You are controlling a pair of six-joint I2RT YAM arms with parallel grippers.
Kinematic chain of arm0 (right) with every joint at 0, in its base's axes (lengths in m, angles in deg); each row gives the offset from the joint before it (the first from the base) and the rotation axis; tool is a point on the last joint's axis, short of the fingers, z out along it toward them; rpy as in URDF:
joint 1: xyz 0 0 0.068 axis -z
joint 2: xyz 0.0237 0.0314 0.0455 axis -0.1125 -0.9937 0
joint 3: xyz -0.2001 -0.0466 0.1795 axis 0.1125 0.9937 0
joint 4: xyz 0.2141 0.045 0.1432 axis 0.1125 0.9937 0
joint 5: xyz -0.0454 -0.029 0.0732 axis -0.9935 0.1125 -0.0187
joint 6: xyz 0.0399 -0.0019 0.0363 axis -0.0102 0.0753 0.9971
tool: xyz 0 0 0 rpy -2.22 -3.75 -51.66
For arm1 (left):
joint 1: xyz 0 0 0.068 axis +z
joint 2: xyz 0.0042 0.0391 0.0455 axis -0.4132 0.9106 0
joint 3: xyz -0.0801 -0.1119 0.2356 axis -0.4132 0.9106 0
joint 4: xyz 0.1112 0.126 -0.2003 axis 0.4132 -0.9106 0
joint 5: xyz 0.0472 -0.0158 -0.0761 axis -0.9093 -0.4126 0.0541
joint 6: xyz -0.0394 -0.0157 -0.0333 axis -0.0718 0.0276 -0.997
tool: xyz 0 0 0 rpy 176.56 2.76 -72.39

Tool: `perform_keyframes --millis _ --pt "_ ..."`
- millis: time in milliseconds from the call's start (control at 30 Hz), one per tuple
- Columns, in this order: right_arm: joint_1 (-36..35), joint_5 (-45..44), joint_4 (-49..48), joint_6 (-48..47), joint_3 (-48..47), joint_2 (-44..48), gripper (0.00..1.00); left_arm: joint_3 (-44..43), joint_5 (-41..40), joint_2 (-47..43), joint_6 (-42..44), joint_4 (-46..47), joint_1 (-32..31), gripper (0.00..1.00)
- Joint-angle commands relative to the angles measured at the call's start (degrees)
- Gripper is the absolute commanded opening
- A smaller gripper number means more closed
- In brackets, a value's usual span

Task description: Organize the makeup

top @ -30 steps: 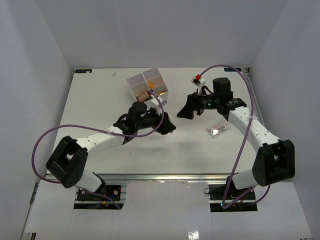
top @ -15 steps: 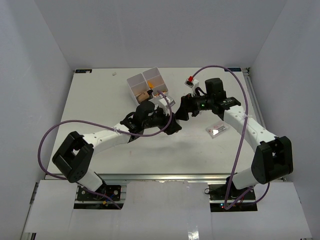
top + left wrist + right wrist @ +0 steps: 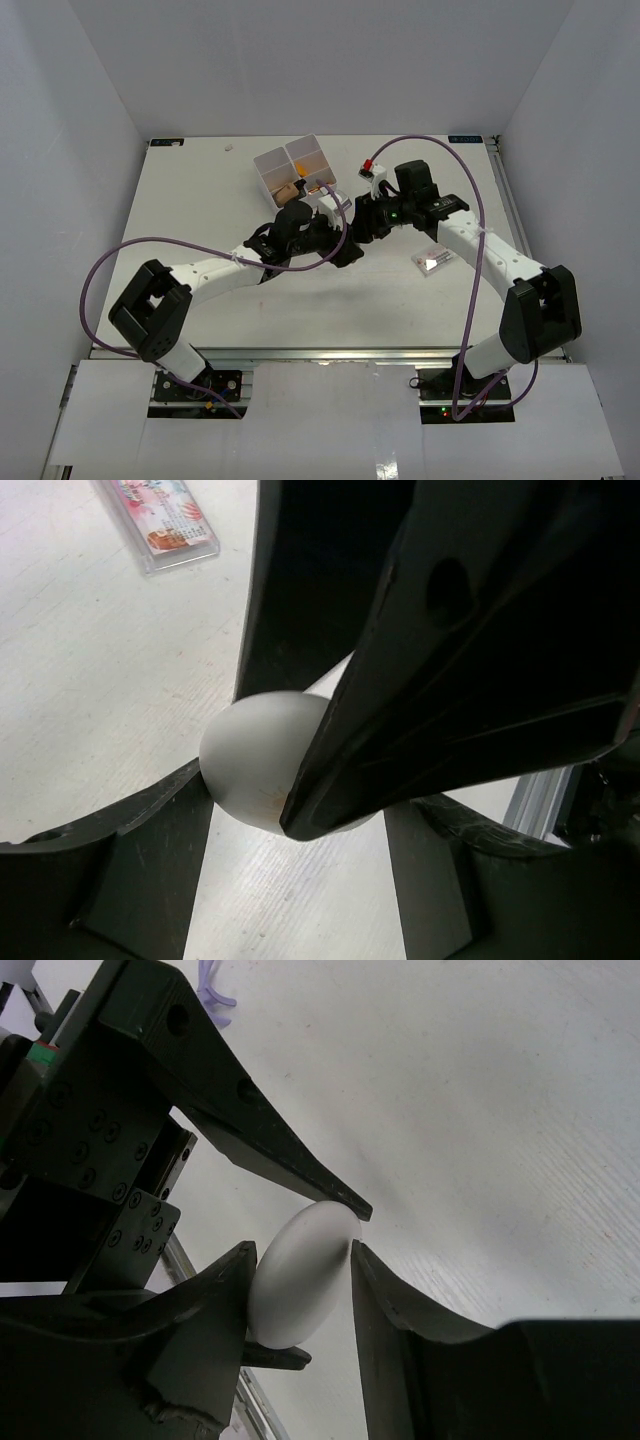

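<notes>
Grips sponge (image 3: 300,1280) between right fingers (image 3: 400,1330), close by near-right corner of box (image 3: 268,168). Pinches it end to end with left fingers (image 3: 120,860) too.

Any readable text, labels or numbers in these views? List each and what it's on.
Packet: colourful print, too blurred to read.
Far-edge sticker: too small to read.
Nothing legible anywhere else.

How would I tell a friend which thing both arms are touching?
Above the table, beside the white compartment box, the left end effector and right end effector meet. Between them sits a pale egg-shaped sponge, round unlike the flat clear packet nearby.
</notes>
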Motion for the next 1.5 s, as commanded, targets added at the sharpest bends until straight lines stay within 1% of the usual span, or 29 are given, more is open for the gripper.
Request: perform_keyframes --millis 0,100,167,200,267,400,500,533,600,800,1100,1333,1467 --pt "-0.25 -3.41 1.3 -0.75 -3.17 -0.79 0.45 -1.32 -0.09 -1.34 -0.72 2.44 -0.48 0.27" --pt "-0.18 -2.68 1.37 -1.24 -3.01 -0.69 0.38 -1.03 -0.67 -1.65 -1.37 2.62 -0.48 0.3" --pt "-0.18 -2.39 2.02 -2.02 -3.27 -0.56 0.34 -0.95 -1.32 -2.09 -1.85 2.54 -0.53 0.34" --pt "-0.18 -2.24 2.39 -2.42 -3.43 -0.51 0.32 -0.95 -1.69 -2.33 -2.14 2.54 -0.57 0.37" --pt "-0.18 -1.4 2.75 -2.78 -3.43 -0.07 0.29 -0.95 -2.24 -2.8 -2.43 2.44 -0.48 0.48" --pt "-0.17 0.89 2.73 -3.47 -3.18 0.99 0.22 -1.14 -1.75 -3.29 -2.73 1.62 -0.56 0.6" --pt "-0.09 1.9 2.82 -3.47 -3.7 1.32 0.19 -1.48 -0.5 -3.4 -1.94 0.15 -0.49 0.67" --pt "-0.09 2.33 2.82 -3.57 -3.79 1.33 0.18 -1.47 -0.05 -3.56 -1.77 -0.12 -0.57 0.71" --pt "-0.09 2.97 2.82 -5.47 -3.87 1.4 0.17 -1.31 0.98 -3.64 -1.53 -0.68 -0.49 0.77" --pt "0.35 4.64 2.78 -6.68 -3.87 1.58 0.13 -0.64 2.8 -3.99 -0.89 -1.94 -0.53 0.81" --pt "1.77 7.0 2.74 -7.07 -5.12 0.87 0.12 -0.69 4.36 -4.81 0.78 -3.64 -0.57 0.83" --pt "3.35 9.76 2.73 -7.08 -6.98 -0.2 0.12 0.36 1.67 -8.09 2.09 -5.59 -0.48 0.85" --pt "3.81 11.29 2.73 -7.29 -7.77 -0.78 0.12 0.41 -1.96 -10.09 2.25 -6.91 -0.48 0.88"
